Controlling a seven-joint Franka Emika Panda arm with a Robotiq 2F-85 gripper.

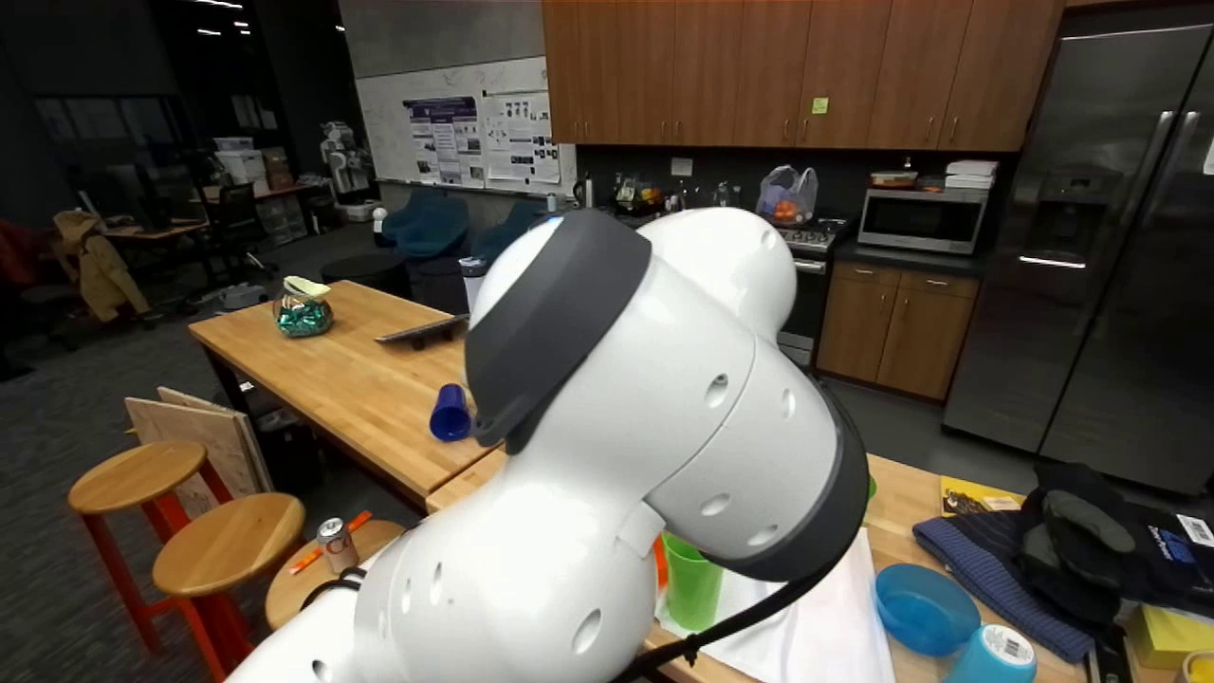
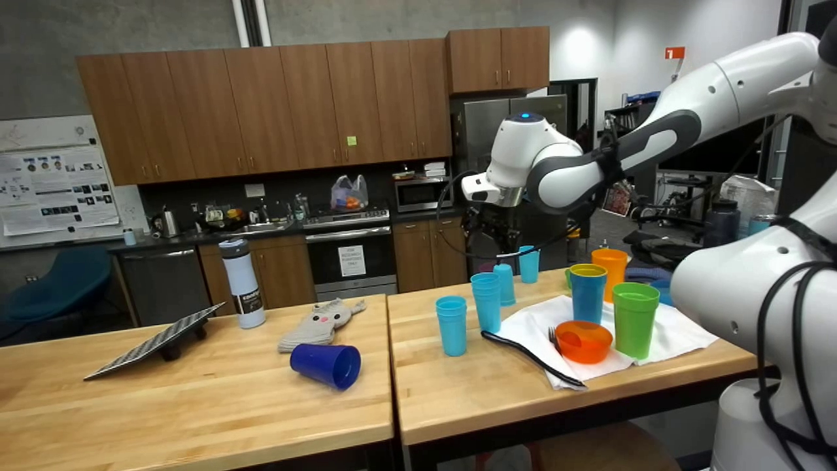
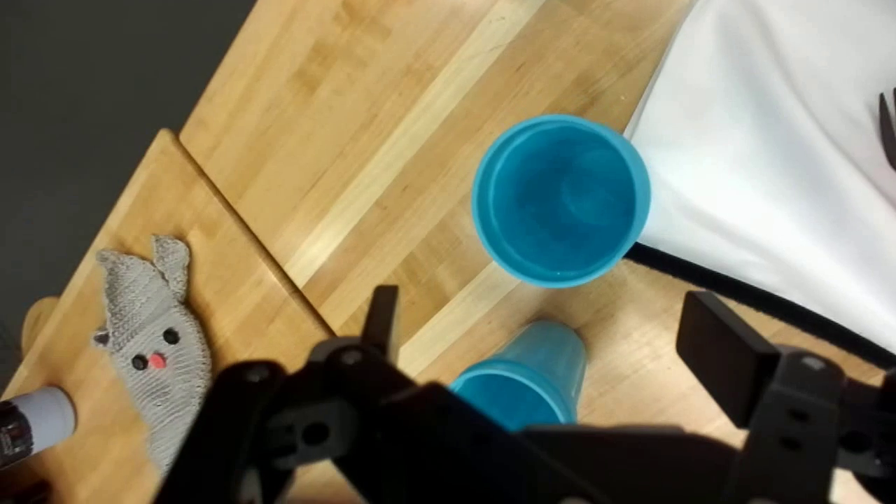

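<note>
Light-blue cups (image 2: 487,304) stand on a wooden table (image 2: 451,396) facing cabinets (image 2: 261,111).

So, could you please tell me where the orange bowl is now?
In an exterior view, the orange bowl rests on the white cloth, right of centre, just left of the tall green cup.

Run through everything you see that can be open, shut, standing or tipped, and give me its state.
Claw: open, empty
Cloth: spread out, creased
Light blue cup by cloth: mouth up
Other light blue cup in wrist view: mouth up, ungripped
Dark blue cup: tipped on its side
Green cup: upright
Orange cup: upright
Orange bowl: right side up
Pale bottle: standing, lid on
Oven: shut
Microwave: shut
Fridge: doors shut
Upper cupboards: shut
</note>
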